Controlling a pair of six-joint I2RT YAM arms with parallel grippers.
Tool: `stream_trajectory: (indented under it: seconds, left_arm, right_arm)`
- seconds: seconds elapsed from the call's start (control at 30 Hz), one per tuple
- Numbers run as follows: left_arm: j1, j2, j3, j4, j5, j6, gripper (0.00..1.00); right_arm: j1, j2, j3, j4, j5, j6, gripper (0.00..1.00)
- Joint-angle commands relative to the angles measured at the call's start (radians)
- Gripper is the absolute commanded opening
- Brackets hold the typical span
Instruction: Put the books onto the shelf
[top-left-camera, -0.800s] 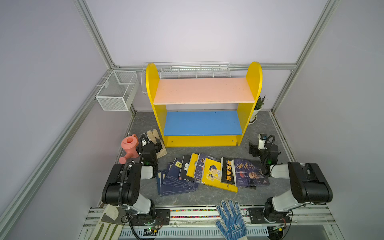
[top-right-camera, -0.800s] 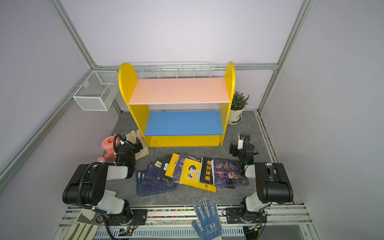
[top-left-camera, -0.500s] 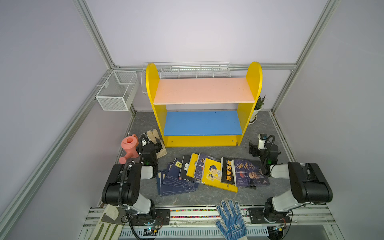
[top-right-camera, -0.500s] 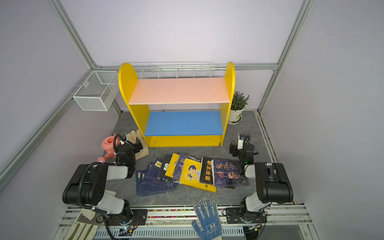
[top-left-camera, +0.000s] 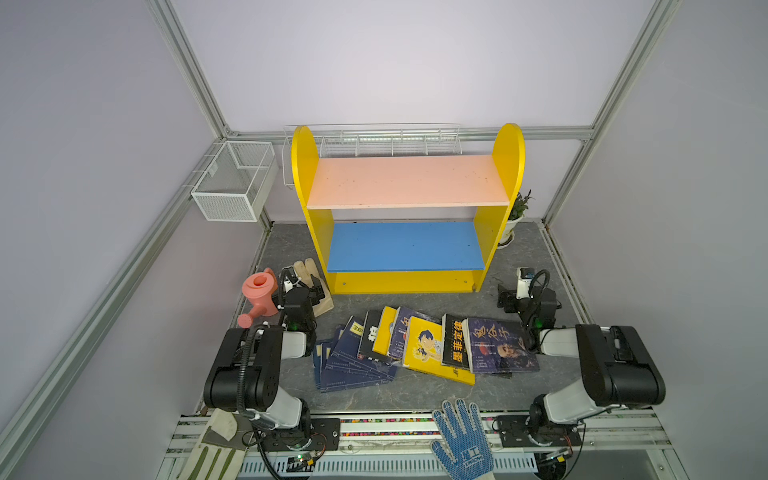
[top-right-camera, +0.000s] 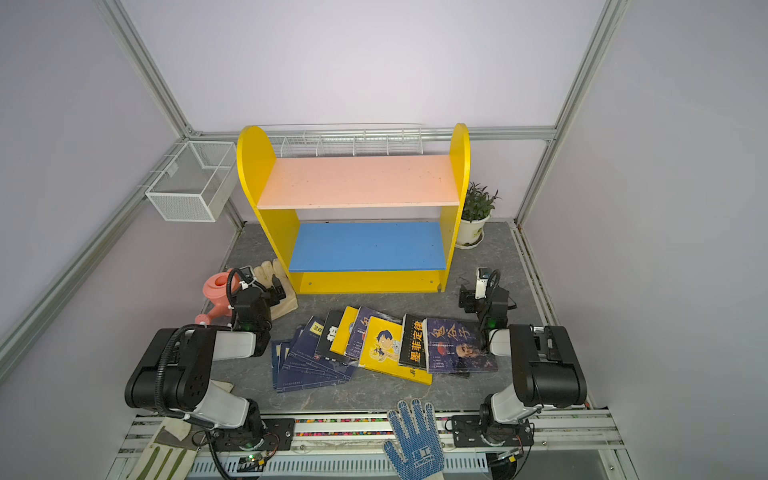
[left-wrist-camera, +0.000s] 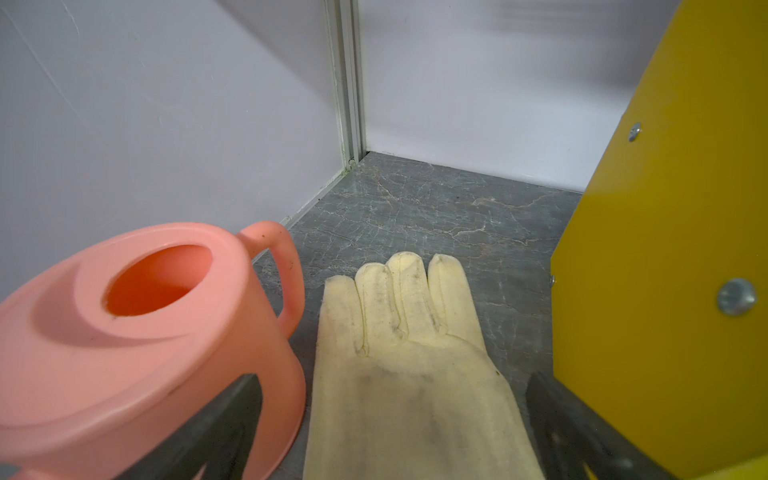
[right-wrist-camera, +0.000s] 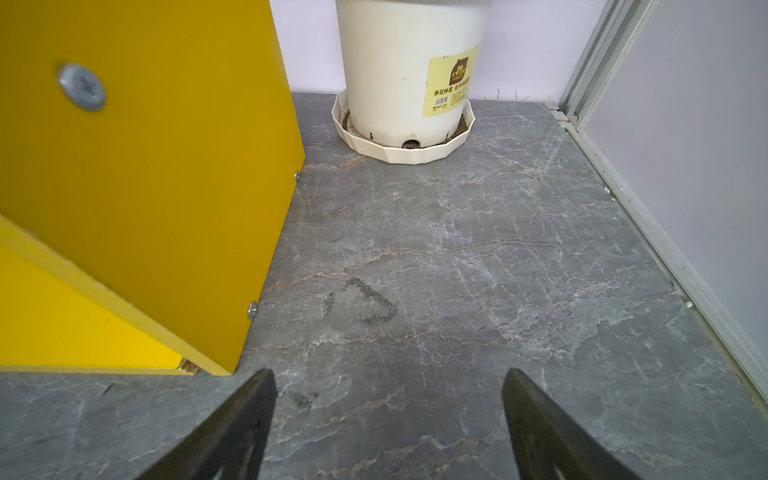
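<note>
The left pincer (top-left-camera: 317, 291) stands wide open and holds nothing; it hangs low over the cuff end of a cream work glove (left-wrist-camera: 407, 374), though whether it touches the glove cannot be told; a pink watering can (left-wrist-camera: 124, 332) sits just beside its left finger, and the yellow side panel of the shelf (top-left-camera: 407, 183) rises just beside its right finger; ahead of it lie the glove's fingers and bare grey tabletop (right-wrist-camera: 457, 249) up to the corner post.

The right pincer (top-left-camera: 505, 299) is also spread wide and empty, hovering over bare tabletop; the foot of the shelf's other yellow panel is ahead of it and to its left; a white flowerpot (right-wrist-camera: 407, 70) in a saucer stands straight ahead against the wall, well apart from the fingertips.

The books (top-left-camera: 424, 347) lie fanned and overlapping on the tabletop, behind both pincers and between the two arms, in front of the shelf; navy volumes (top-left-camera: 353, 361) are nearest the left arm, a yellow one with a cartoon figure (top-left-camera: 428, 349) is in the middle, and a dark one with large characters (top-left-camera: 498, 345) lies nearest the right arm, its edge close to that arm's wrist; both the pink upper board and the blue lower board carry no book in both top views.

A blue dotted glove (top-left-camera: 461, 436) lies on the front rail, in front of the books.
</note>
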Motion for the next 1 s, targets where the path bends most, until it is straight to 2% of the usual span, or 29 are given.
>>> stream_trajectory:
  seconds: [0.0,0.97]
  left_arm:
    - [0.002,0.011,-0.007,0.02,0.004,0.016,1.0]
    - [0.002,0.011,-0.007,0.019,0.004,0.016,1.0]
  right_arm:
    - [0.004,-0.004,0.013,0.005,-0.002,0.002,0.88]
    - [-0.004,-0.006,0.01,0.009,-0.01,0.003,0.88]
